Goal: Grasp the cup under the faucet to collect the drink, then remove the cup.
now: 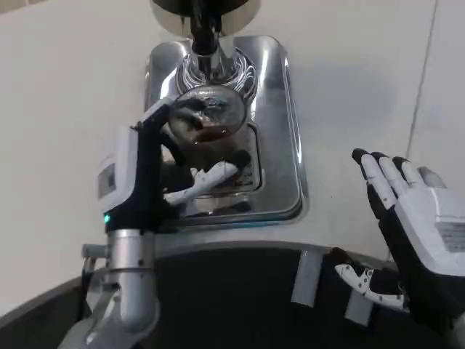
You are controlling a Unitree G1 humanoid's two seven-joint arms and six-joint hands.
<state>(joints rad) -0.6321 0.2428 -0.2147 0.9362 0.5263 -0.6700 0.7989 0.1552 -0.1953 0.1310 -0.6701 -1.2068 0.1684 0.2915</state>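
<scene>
A clear glass cup [208, 116] holding some dark drink is held up over the shiny metal drip tray [280, 131], just below the black faucet [204, 33]. My left hand [156, 171] wraps around the cup from its left side, with white fingers showing in front of the glass above the tray's grate. My right hand [410, 225] hovers at the right, off the tray, with its fingers spread and nothing in it.
The dispenser's round silver base [207, 11] sits at the top edge behind the faucet. White tabletop [65, 94] surrounds the tray on both sides. My dark torso edge [240, 291] fills the bottom.
</scene>
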